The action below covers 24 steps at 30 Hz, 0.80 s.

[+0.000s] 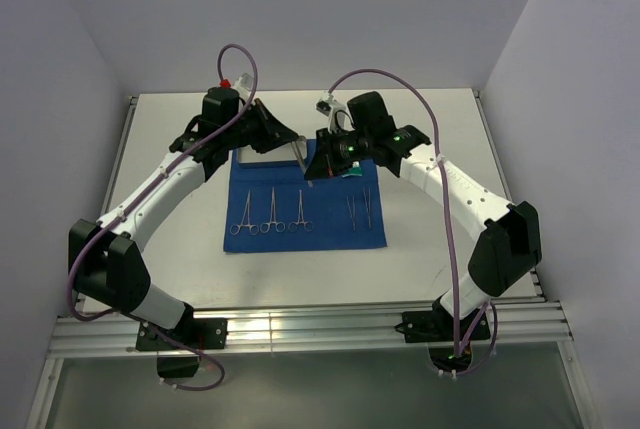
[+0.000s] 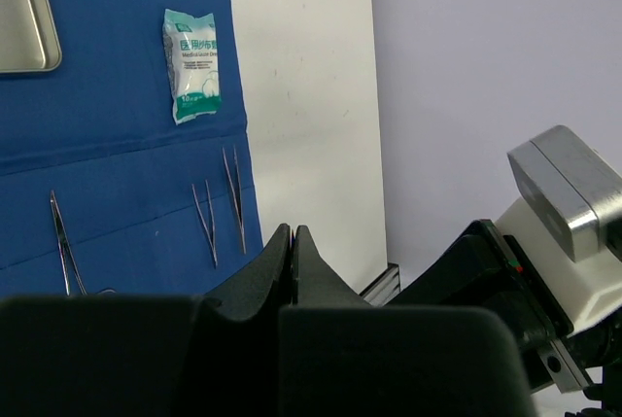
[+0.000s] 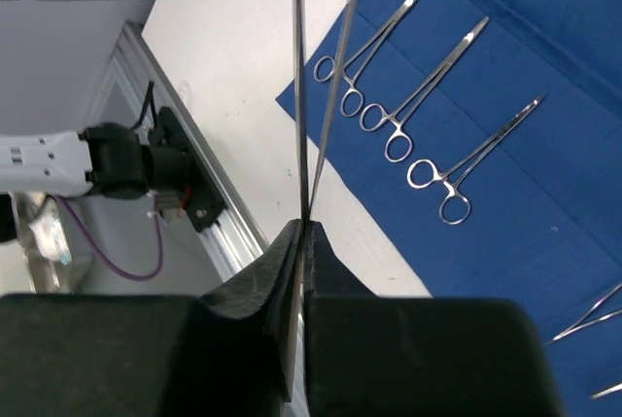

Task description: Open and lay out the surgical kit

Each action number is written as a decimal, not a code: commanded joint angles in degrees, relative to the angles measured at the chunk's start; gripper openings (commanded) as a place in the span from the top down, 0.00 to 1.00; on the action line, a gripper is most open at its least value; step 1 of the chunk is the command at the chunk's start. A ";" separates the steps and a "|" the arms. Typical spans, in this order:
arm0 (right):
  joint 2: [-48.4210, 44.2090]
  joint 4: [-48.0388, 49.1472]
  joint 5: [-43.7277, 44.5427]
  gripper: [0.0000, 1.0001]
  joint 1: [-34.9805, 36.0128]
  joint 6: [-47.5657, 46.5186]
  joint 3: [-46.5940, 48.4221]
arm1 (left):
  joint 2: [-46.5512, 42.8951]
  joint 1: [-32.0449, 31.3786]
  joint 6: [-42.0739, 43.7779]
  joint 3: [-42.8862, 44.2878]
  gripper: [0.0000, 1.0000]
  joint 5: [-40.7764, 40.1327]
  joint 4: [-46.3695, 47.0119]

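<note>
The royal-blue cloth (image 1: 330, 229) lies spread flat on the table. Three ring-handled clamps (image 1: 272, 212) lie side by side on its left half, and two tweezers (image 1: 359, 208) on its right half. My right gripper (image 3: 303, 225) is shut on a third pair of tweezers (image 3: 313, 96) and holds it above the cloth's far edge (image 1: 306, 164). My left gripper (image 2: 293, 230) is shut on the other end of the same tweezers, raised over the cloth's far left (image 1: 285, 137). The steel tray (image 2: 19, 9) and the white-green packet (image 2: 192, 65) lie on the cloth in the left wrist view.
The white table (image 1: 440, 149) is bounded by a metal rail (image 1: 300, 324) at the near edge and grey walls on the other sides. Both arms arch over the far part of the cloth, close to each other.
</note>
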 commanded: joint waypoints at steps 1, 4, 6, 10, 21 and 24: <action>0.29 1.28 0.19 0.97 0.47 -0.25 1.16 | 0.40 -0.27 -0.14 0.54 1.00 0.98 2.51; -0.15 1.37 1.67 1.00 0.47 0.01 0.11 | 0.05 -0.27 0.03 -0.25 0.92 0.63 3.30; -0.94 1.72 3.44 1.00 0.47 0.89 -1.20 | -0.39 -0.27 0.12 -0.52 0.57 -0.24 3.74; -3.05 1.20 10.54 1.00 0.38 2.64 -7.34 | -1.44 0.69 3.27 2.54 0.01 -3.49 2.08; -3.50 -2.66 36.04 1.00 3.27 13.36 -13.17 | -11.37 6.93 19.62 0.80 0.01 -15.54 1.55; -2.79 -3.73 40.17 1.00 4.86 17.84 -12.81 | -12.17 9.30 21.39 -0.08 0.01 -17.29 -0.46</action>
